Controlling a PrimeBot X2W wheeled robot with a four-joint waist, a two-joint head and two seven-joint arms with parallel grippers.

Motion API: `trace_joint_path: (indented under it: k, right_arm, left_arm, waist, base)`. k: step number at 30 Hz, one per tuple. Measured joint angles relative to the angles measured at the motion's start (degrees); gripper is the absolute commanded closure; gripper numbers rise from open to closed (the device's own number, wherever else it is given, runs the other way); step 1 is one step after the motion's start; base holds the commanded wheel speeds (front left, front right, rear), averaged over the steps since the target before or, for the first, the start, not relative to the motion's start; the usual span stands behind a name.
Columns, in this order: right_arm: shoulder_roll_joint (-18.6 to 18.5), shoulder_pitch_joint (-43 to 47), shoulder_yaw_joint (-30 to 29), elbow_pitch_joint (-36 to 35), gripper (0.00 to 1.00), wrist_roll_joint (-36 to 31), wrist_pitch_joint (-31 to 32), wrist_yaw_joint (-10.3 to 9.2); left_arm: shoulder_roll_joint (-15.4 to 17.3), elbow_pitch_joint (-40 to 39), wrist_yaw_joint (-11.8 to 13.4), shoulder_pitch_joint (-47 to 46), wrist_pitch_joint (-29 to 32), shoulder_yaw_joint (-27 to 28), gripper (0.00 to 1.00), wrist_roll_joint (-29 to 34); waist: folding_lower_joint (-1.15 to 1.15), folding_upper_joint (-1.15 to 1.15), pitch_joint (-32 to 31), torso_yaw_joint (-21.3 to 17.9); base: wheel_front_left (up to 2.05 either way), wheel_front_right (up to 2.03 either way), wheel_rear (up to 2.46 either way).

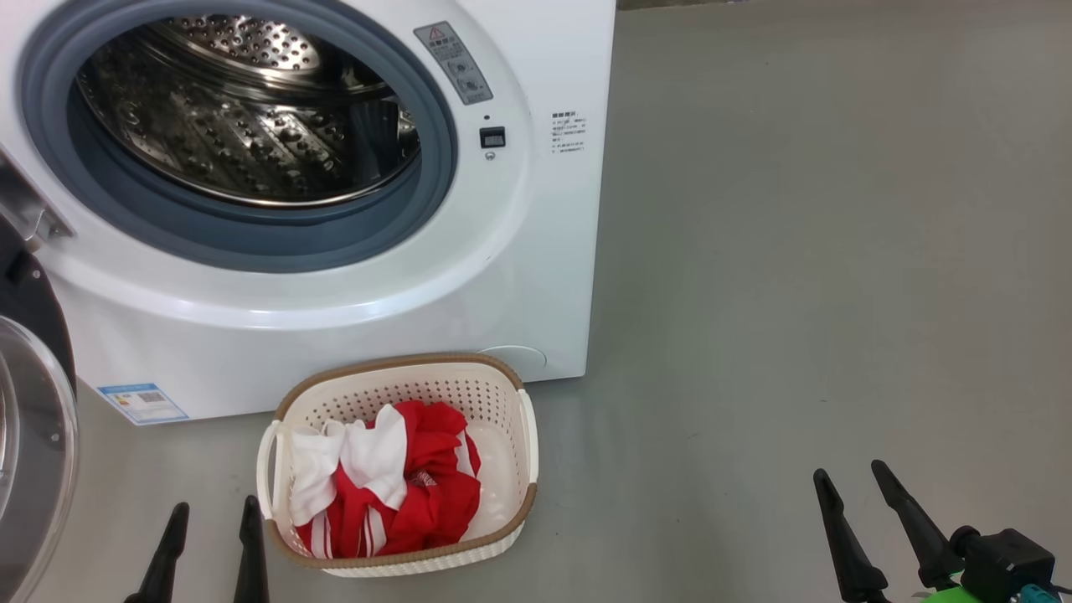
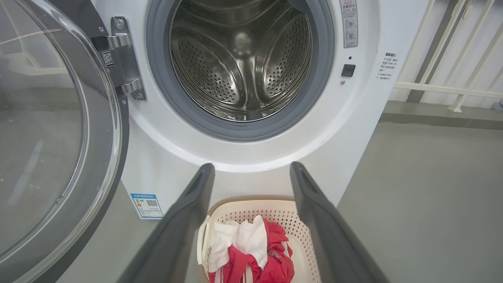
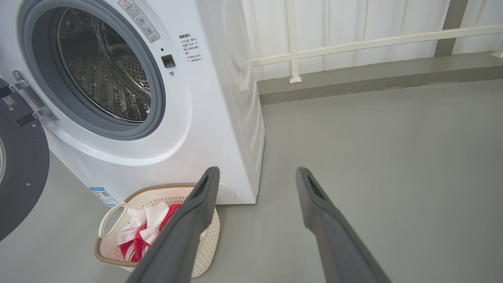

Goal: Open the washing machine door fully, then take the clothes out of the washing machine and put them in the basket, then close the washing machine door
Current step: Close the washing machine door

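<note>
door (image 2: 59,137) swung wide open, left of washer (image 1: 335,310) | clothes (image 1: 419,494) in basket (image 1: 394,362), on floor before washer | left gripper (image 1: 215,502) fingers apart, just beside basket | right gripper (image 1: 848,468) fingers apart, over floor

Bright, even light fills the room, and the grey floor (image 1: 796,251) takes only faint, soft shadows. The steel drum (image 2: 243,67) glints with small highlights, and the washing machine door (image 2: 39,129) carries pale reflections across its glass. The wrist views bend straight lines near their edges. Everything looks sharp.
</note>
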Motion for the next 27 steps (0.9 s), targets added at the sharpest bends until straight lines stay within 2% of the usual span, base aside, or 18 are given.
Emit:
trace_joint_path:
  k: [6,13,27]
  right_arm:
    - [0.01,0.0,-0.01,0.0,0.0,-0.01,0.0,0.0]
    - [-0.68,-0.01,1.54,0.02,0.0,-0.11,0.0,0.0]
    - [-2.42,0.01,4.58,0.56,0.0,-0.08,0.0,0.0]
  left_arm:
    - [0.0,0.07,-0.01,-0.07,0.0,0.13,0.0,0.0]
    - [0.0,1.03,0.65,-0.4,0.0,-0.44,0.0,-1.09]
    - [0.04,0.99,4.6,2.22,0.0,-2.99,0.0,-4.16]
  waist:
    - [0.0,0.0,-0.02,0.41]
    - [0.0,0.0,-0.13,3.36]
    - [0.0,0.0,-1.74,13.86]
  base:
    - [0.0,0.0,0.0]
    - [0.0,0.0,0.0]
    - [0.0,0.0,0.0]
